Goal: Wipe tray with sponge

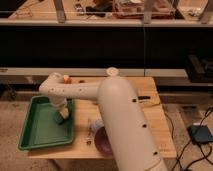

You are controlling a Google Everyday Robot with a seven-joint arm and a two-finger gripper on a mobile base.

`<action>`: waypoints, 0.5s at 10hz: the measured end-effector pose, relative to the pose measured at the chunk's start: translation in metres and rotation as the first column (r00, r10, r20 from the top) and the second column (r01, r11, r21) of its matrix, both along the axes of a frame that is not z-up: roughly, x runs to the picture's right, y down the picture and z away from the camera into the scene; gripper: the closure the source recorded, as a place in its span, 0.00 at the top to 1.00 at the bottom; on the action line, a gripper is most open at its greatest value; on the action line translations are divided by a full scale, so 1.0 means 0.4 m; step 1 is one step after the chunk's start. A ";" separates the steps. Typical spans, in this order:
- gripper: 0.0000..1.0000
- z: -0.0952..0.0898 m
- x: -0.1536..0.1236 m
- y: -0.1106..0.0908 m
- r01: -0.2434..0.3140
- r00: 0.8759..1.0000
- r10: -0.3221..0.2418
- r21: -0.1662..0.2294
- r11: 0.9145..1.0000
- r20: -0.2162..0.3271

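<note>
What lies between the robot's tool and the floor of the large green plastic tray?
The small teal-and-yellow sponge, beneath the tool and on the green plastic tray, in the camera view.
</note>
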State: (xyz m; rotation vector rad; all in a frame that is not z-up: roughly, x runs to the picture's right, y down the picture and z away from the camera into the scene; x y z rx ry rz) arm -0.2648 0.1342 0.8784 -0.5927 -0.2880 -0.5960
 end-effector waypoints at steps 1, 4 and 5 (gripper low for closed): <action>0.00 -0.026 0.003 0.037 0.003 1.000 -0.003 -0.006 1.000 0.005; 0.00 -0.116 -0.025 0.134 0.025 0.999 -0.025 -0.014 1.000 0.023; 0.00 -0.151 -0.029 0.168 0.032 0.999 -0.031 -0.017 0.999 0.032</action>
